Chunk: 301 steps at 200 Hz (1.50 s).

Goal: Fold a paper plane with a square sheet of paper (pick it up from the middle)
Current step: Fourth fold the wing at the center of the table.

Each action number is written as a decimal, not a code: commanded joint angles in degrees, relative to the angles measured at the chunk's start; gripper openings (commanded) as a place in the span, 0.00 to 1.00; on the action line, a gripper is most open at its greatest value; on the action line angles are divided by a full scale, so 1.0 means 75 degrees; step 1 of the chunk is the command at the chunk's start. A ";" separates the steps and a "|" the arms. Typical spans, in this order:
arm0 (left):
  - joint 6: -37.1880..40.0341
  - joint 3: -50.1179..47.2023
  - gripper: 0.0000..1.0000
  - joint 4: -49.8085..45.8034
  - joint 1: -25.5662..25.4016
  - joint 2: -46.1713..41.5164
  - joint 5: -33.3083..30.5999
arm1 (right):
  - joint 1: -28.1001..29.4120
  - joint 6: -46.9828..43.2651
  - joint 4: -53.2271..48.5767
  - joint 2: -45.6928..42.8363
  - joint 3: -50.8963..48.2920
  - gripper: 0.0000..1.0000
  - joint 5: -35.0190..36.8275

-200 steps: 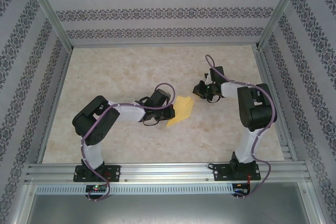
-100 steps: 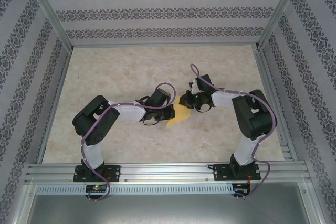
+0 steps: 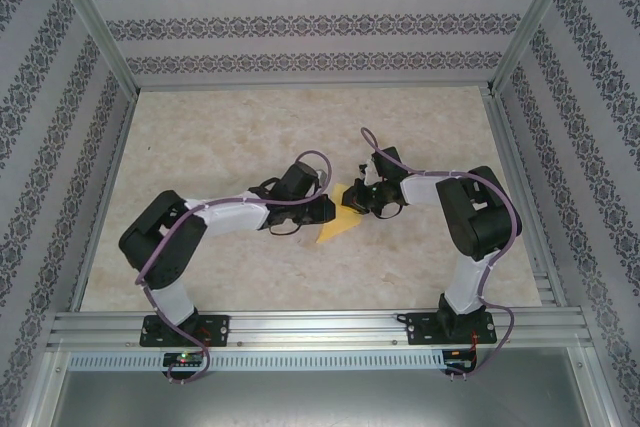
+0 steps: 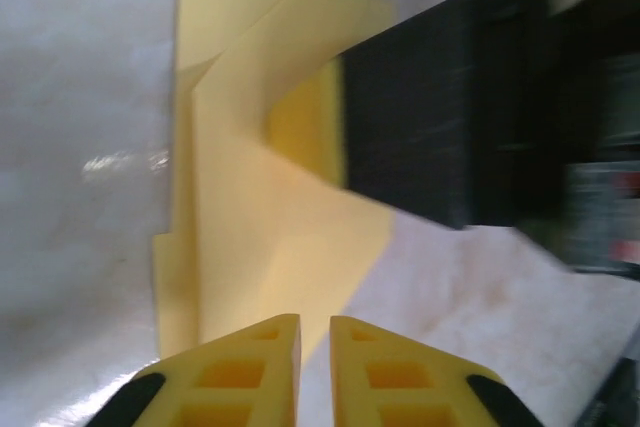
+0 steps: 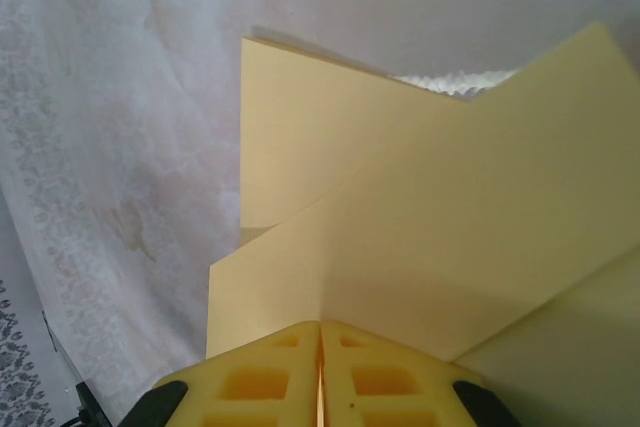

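i'm standing by a small walled-in booth. the floor of it is a beige mottled tabletop, marbled like pale stone, evenly lit from above with a soft sheen and no hard shadows. the back wall is papered in white with horizontal bands of dark floral ornament; the left wall and right wall carry the same bands, slanting away from me. two bare aluminium posts, the left post and the right post, lean up from the far corners. along the near edge runs a slotted aluminium rail, then a perforated strip, then a dull grey metal shelf.
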 commanded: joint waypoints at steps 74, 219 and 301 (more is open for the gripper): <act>-0.0566 -0.0261 0.24 -0.0340 -0.0273 0.0282 0.0296 | -0.0080 -0.0282 -0.0914 0.0658 0.0054 0.10 0.0864; -0.0610 -0.0596 0.13 -0.0989 -0.0354 0.0490 -0.0142 | -0.0121 -0.0292 -0.1282 0.0958 0.0173 0.10 0.1207; -0.0716 -0.0684 0.12 -0.0396 -0.0431 0.0016 0.0293 | -0.0118 -0.0302 -0.1295 0.0952 0.0156 0.10 0.1195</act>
